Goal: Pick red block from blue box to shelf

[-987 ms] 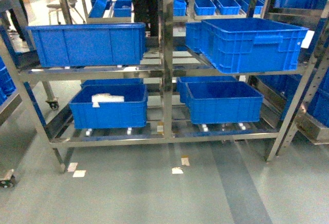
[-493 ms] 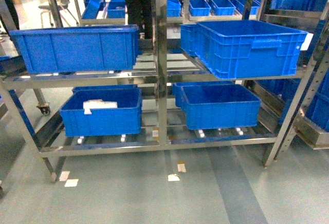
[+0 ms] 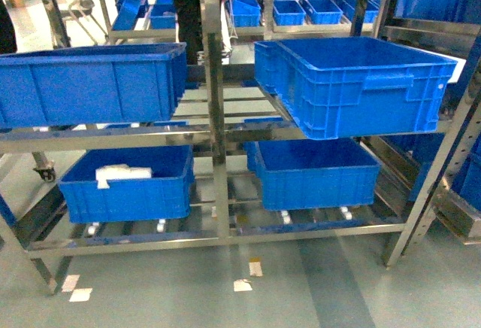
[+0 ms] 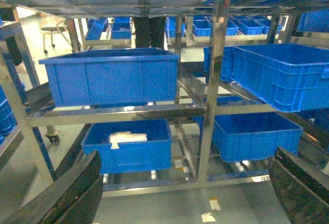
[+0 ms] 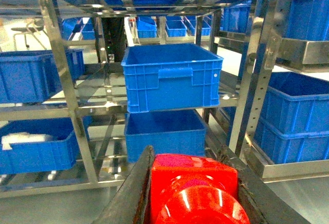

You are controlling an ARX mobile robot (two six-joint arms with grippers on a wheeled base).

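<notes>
The red block point(image 5: 191, 193), glossy with a round stud facing the camera, fills the bottom of the right wrist view. My right gripper point(image 5: 189, 158) is shut on it, one dark finger point(image 5: 134, 188) against each side. My left gripper point(image 4: 187, 185) is open and holds nothing, its fingers point(image 4: 72, 193) spread wide at the lower corners of the left wrist view. The stainless-steel shelf point(image 3: 213, 117) stands straight ahead and is the same rack point(image 4: 216, 80) in front of both wrists point(image 5: 57, 70). Neither gripper shows in the head view. The blue box is out of view.
Bright blue ribbed crates sit on the shelf tiers: upper left point(image 3: 90, 83), upper right jutting forward point(image 3: 361, 83), lower right point(image 3: 316, 171), and lower left point(image 3: 124, 185) holding a white bundle point(image 3: 120, 173). Paper scraps point(image 3: 242, 285) lie on the floor. A second rack with crates point(image 5: 303, 116) stands right.
The head view has drawn closer to the shelf. The central post and crates have slid left and grown larger, and the upper right crate now looms near.
</notes>
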